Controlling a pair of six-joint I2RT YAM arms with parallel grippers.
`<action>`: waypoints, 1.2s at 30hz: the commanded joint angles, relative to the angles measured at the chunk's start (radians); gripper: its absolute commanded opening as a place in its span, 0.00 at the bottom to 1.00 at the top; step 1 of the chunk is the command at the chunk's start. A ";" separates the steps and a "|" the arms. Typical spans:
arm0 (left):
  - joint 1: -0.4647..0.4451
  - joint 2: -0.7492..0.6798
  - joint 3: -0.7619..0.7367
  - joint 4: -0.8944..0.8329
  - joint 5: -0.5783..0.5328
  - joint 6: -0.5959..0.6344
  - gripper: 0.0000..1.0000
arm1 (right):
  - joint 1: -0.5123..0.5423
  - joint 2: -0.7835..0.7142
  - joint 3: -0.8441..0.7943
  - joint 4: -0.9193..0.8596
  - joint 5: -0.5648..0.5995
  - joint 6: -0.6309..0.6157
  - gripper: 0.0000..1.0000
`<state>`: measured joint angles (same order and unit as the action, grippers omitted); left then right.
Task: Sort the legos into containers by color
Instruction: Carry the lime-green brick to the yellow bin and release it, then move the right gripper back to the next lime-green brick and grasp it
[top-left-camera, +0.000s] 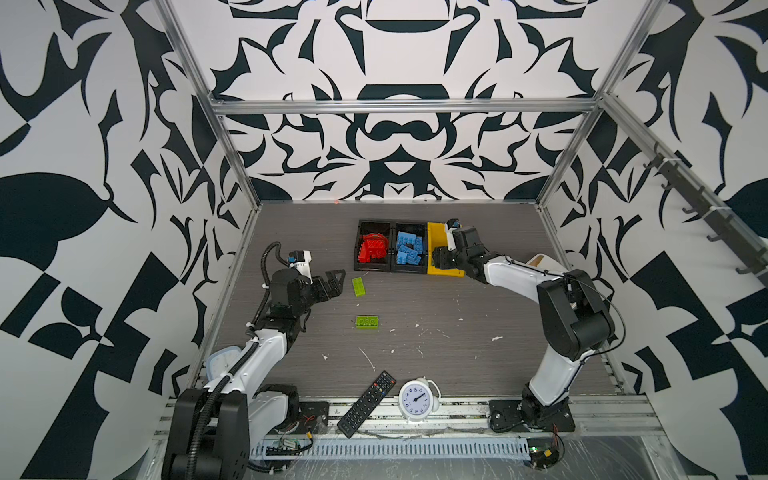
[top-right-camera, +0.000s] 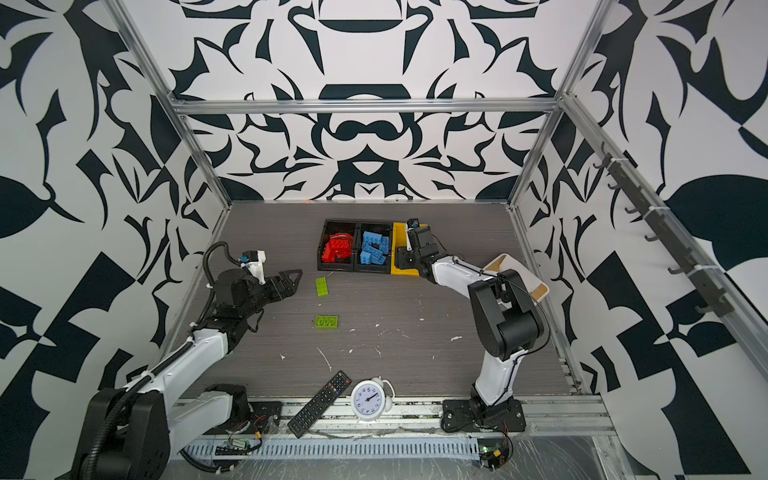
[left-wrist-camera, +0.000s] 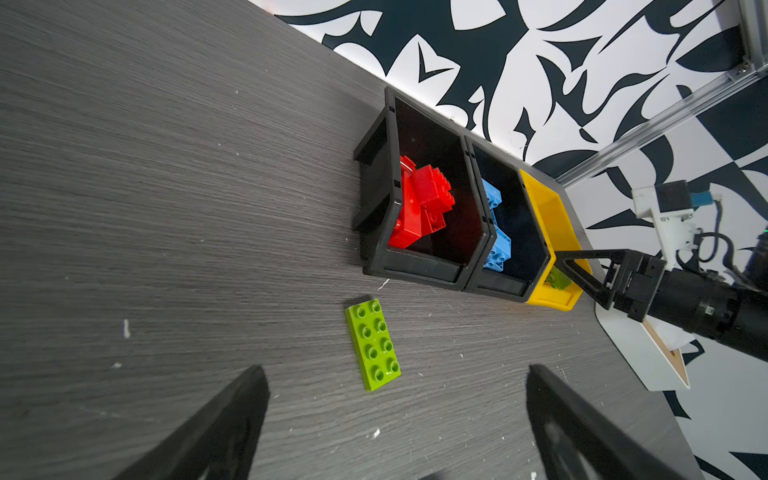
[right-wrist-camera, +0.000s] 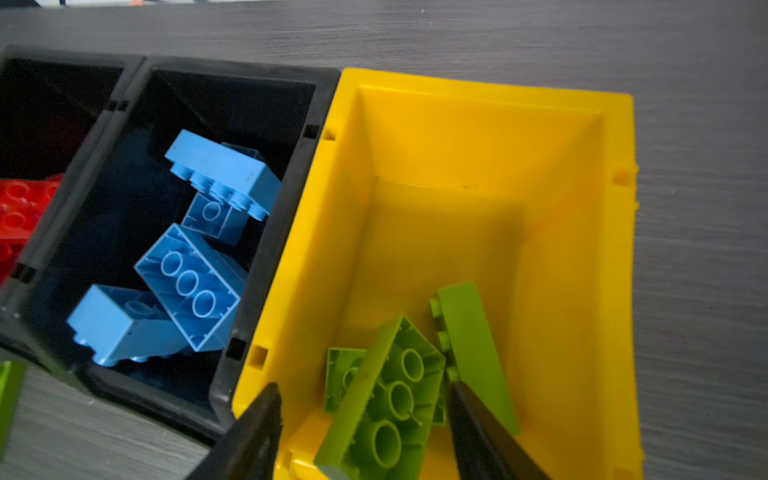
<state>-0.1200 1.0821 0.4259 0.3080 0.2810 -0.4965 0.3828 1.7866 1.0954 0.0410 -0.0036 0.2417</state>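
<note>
Yellow bin (right-wrist-camera: 561, 199): green bricks (right-wrist-camera: 386, 399) piled at one end, right gripper (right-wrist-camera: 363, 386) above, jaws apart, gripping nothing. Mid black bin (right-wrist-camera: 232, 70): blue bricks (right-wrist-camera: 195, 274). Left black bin (top-left-camera: 372, 266): red bricks (top-left-camera: 374, 248). On table (top-left-camera: 457, 332): flat green brick (top-left-camera: 358, 286), another green brick (top-left-camera: 367, 322). Left gripper (top-left-camera: 336, 282) spread wide, empty, beside the flat one.
</note>
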 joint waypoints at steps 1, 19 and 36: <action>-0.002 0.006 0.022 -0.017 0.001 0.017 0.99 | -0.002 -0.061 0.027 -0.028 -0.024 -0.041 0.74; 0.039 -0.033 -0.063 0.037 -0.154 -0.079 1.00 | 0.360 -0.369 -0.095 -0.124 -0.287 -0.330 0.75; 0.064 -0.044 -0.061 0.028 -0.122 -0.094 1.00 | 0.552 0.047 0.123 -0.140 -0.273 -0.389 0.75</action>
<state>-0.0608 1.0550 0.3668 0.3317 0.1535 -0.5800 0.9268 1.8233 1.1625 -0.0753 -0.2798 -0.1246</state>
